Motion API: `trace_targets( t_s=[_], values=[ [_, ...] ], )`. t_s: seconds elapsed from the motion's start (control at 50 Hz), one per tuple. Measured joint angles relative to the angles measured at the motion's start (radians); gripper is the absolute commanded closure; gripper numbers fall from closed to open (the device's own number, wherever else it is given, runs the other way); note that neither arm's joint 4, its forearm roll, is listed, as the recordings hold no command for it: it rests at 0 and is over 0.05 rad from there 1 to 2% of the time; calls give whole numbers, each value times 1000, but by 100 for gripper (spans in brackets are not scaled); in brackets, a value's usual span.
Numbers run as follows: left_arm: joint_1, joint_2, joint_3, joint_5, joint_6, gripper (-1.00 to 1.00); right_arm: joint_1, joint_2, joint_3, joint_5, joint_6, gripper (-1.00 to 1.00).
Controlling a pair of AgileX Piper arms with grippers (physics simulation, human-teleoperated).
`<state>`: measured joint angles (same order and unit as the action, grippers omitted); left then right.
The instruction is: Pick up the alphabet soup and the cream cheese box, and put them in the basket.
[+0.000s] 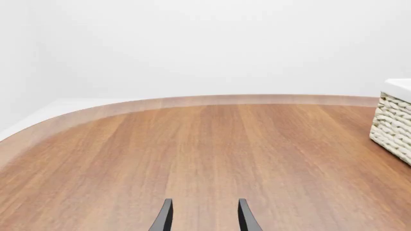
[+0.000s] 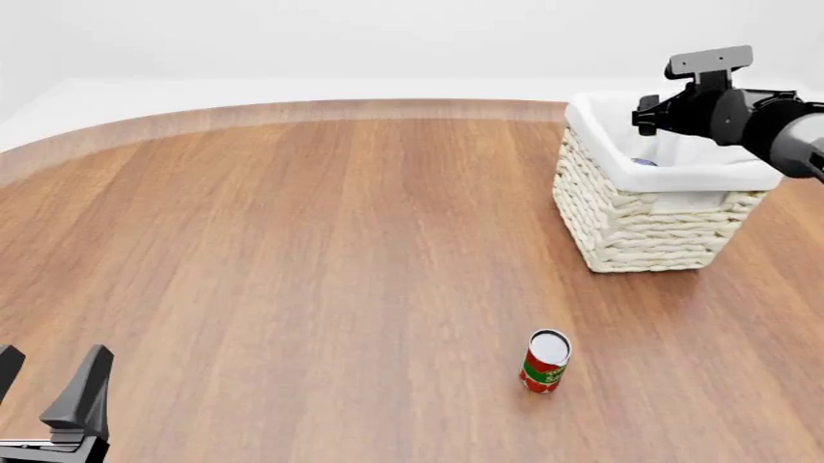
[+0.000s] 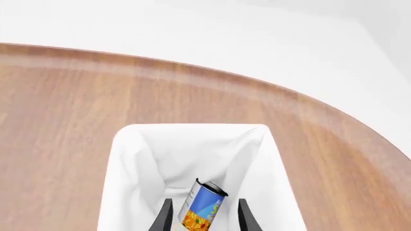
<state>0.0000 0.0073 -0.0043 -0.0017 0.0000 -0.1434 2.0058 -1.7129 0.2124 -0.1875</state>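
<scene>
a pair of robot arms is working at a wide wooden desk (image 2: 322, 251) with a rounded far edge, in a plain white room with bare walls and nothing else visible around it. the right gripper (image 3: 203, 216) is hanging over the basket (image 2: 605, 227), which is sitting near the desk's far right edge, its white cloth liner folding over woven off-white wicker. between the gripper's two dark fingers the alphabet soup (image 3: 202, 207) is showing, tilted, its blue and yellow-orange label facing up inside the liner; the fingers are sitting just beside the can with a sliver of white liner showing at each side, so the claw appears released, with the can resting in the basket rather than being held. the left gripper (image 1: 203, 216) is waiting low near the desk's near left corner, fingers spread apart and grasping nothing. a red and green can (image 2: 545, 361) is standing upright toward the near edge, well apart from the basket. the cream cheese box is not showing in any view, so its place cannot be told. the likely risks from here: a finger snagging the liner or nudging the can while rising, and an arm mistaking the red and green can for a task item.
</scene>
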Motion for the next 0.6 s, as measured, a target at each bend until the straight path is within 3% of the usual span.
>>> trace_targets(
  t_s=[0.6],
  values=[
    [0, 0, 0, 0, 0, -100, 36, -208, 280, -182, 22, -100]
  ],
)
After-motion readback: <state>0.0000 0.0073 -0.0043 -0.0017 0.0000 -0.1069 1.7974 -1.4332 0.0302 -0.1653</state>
